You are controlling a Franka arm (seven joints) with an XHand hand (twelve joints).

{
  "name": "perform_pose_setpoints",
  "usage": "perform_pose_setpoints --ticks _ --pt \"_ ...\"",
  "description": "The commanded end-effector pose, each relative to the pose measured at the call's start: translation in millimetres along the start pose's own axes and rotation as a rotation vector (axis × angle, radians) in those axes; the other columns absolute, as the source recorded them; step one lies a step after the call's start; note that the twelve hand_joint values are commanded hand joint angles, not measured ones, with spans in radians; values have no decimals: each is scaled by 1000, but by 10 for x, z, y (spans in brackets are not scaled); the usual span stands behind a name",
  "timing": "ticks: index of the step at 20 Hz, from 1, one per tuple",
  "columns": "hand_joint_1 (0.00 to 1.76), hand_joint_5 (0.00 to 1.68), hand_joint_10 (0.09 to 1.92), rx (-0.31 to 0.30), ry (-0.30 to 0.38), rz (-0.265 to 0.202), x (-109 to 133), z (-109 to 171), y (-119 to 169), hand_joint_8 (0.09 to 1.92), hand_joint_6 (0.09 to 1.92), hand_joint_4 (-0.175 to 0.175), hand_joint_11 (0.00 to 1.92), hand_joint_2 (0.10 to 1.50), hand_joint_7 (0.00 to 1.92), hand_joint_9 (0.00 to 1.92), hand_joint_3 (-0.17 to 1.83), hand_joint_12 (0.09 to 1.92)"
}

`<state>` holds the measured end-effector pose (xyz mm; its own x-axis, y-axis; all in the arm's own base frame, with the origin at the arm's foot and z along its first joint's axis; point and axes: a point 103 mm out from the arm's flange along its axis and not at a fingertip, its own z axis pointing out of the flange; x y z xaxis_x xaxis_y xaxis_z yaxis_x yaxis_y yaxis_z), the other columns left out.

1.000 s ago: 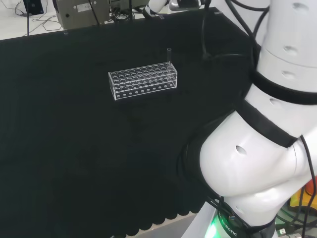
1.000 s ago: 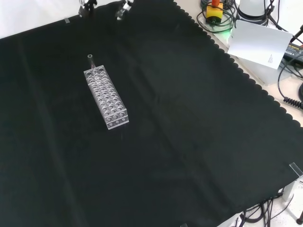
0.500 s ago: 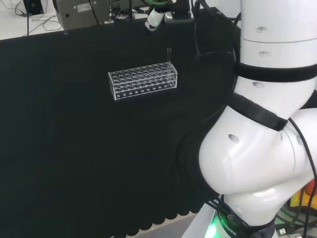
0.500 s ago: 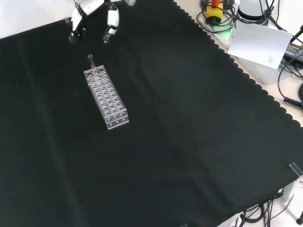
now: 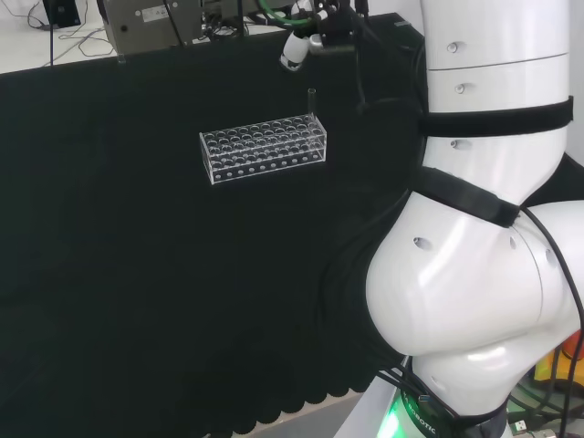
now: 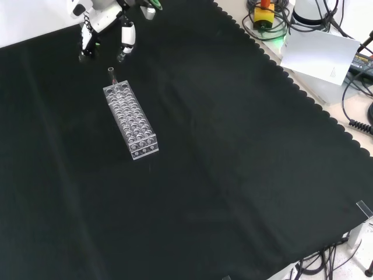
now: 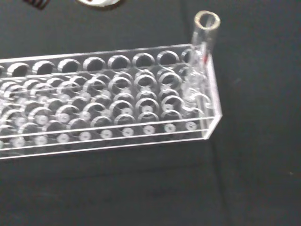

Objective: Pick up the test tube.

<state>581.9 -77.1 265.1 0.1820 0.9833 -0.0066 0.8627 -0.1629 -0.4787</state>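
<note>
Your test tube [image 6: 111, 74] stands upright in a corner hole of the clear rack [image 6: 130, 121], at the rack's end nearest the far edge of the black cloth [image 6: 233, 151] in the front view. In the head view the tube [image 5: 311, 100] rises from the right end of the rack [image 5: 263, 149], on the back row. The wrist view gives you the tube's open mouth [image 7: 207, 21] and its clear wall going down into that corner hole of the rack [image 7: 113, 101]; the other holes you can see there look empty, though the clear plastic makes that hard to be sure of.

The hand [image 6: 105, 23] hangs above the cloth just beyond the tube's end of the rack, toward the far edge in the front view. Its fingers [image 6: 126, 39] point down, straight and spread apart, holding nothing and touching neither tube nor rack. In the head view you see the hand [image 5: 315, 35] above and slightly to the right of the tube, with one white fingertip [image 5: 292, 57] pointing down to the left
</note>
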Motion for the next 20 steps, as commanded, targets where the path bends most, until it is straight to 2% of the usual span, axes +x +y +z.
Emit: perform_pose_setpoints --ticks 1,4,11,20 --pt "882 438 869 38 -21 58 -189 124 45 908 175 -95 424 758 468 510 558 1449" --pt "887 437 862 54 -9 75 -231 191 60 910 226 -97 426 743 467 513 589 1446" --pt "922 366 866 76 58 82 -322 353 144 914 557 -102 424 722 472 513 632 1449" --pt "965 371 861 74 108 81 -349 514 306 911 679 -110 431 708 518 532 666 1445"
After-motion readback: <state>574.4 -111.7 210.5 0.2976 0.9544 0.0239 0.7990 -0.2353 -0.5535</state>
